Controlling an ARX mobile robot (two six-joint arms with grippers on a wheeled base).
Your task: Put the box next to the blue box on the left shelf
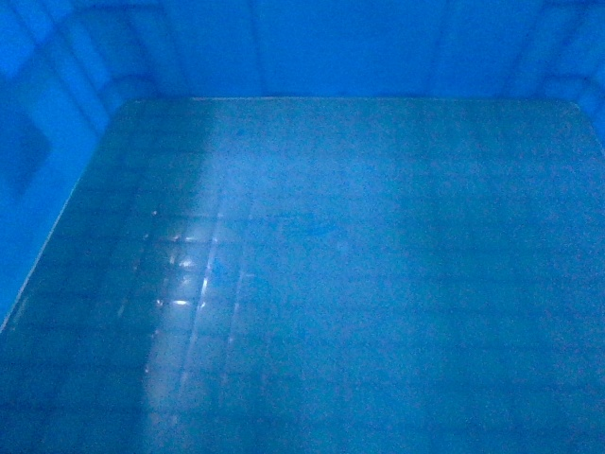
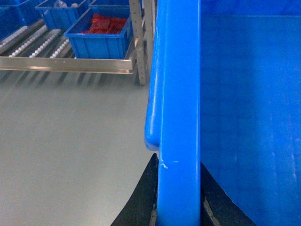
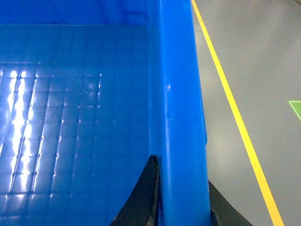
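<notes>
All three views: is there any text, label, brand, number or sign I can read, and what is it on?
None can be read.
The box: bare grid floor and plain rim, no label or mark.
Shelf bins: no readable text; their red contents are too small to tell.
Floor: a yellow line and a green corner mark, markings without words.

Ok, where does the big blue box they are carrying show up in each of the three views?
Head: the box fills the whole picture, floor and inner walls only.
Left wrist: its rim runs up the middle, inside to the right; the left gripper clamps the rim.
Right wrist: rim right of centre, floor to the left; the right gripper clamps it.
Shared landmark: the square-grid floor.
</notes>
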